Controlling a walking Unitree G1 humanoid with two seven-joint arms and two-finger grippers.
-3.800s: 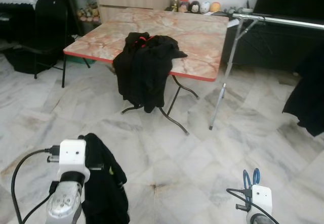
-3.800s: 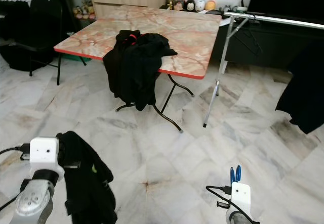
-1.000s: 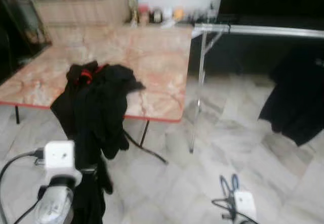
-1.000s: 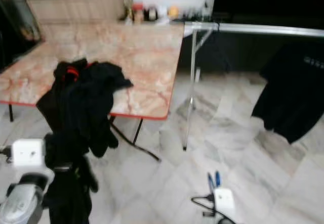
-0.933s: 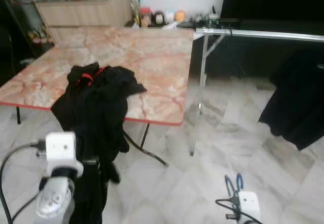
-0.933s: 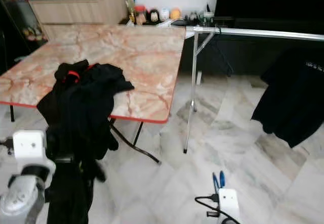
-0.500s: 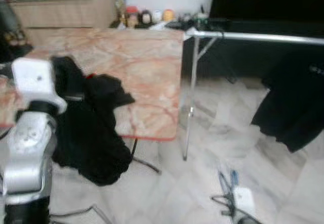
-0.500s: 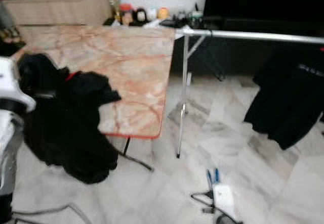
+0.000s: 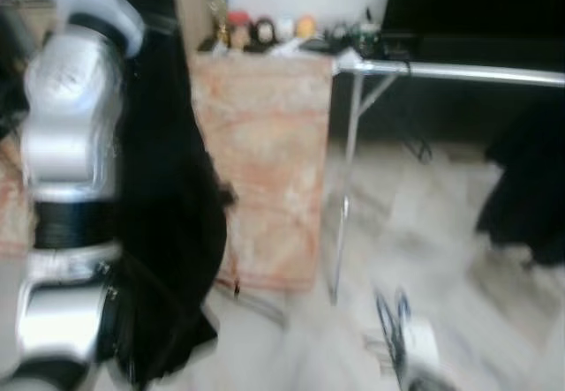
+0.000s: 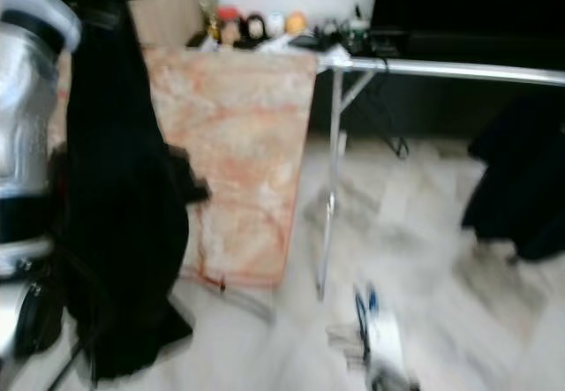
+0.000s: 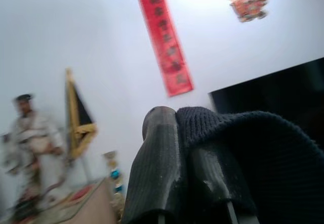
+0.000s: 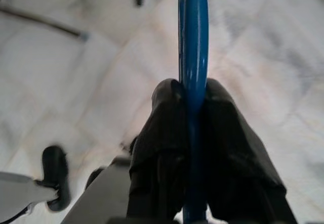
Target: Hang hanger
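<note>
Raising black garment point(image 9: 168, 206) high, left claw point(image 11: 190, 158) clamped; rt claw point(image 12: 191, 128) low w/ blue hanger point(image 12: 193, 47).

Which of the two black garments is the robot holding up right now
The black garment hanging from the raised left gripper, whose fingers are shut on its knit fabric. The other black garment hangs under the metal rail on the right.

Garment point(image 9: 168, 188) left, before table point(image 9: 265, 135); rail point(image 9: 459, 73) right of table.

Motion blur smears the low right pincer point(image 9: 393, 307) and table point(image 9: 265, 144).
</note>
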